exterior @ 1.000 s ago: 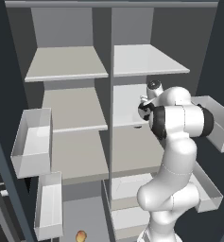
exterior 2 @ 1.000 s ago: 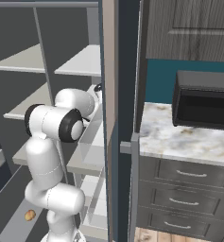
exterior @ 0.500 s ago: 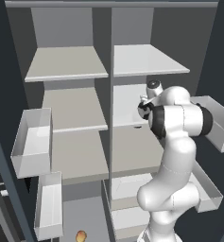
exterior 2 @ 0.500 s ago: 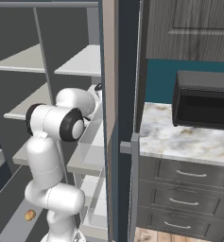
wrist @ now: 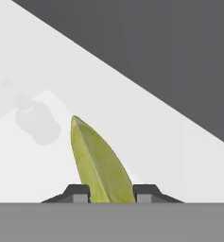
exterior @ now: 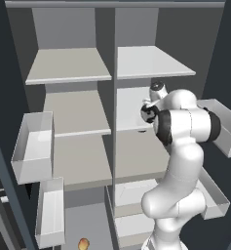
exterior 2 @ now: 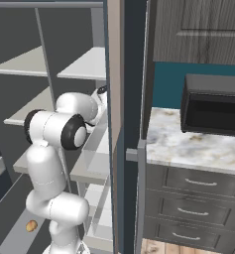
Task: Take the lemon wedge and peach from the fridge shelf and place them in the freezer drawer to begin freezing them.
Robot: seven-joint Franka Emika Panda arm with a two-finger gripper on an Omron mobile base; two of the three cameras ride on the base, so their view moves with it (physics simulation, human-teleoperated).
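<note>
where fingertips meet, lemon wedge

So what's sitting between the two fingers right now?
In the hand view, the lemon wedge stands between the two fingers, which sit close against its sides, over the off-white fridge shelf.

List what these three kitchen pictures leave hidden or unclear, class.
- Wedge: its base, hand view, cut off by the bottom band between the fingertips.
- Gripper's tips: left base view, hidden behind the arm's wrist.
- Peach: left base view, too small for detail.
</note>
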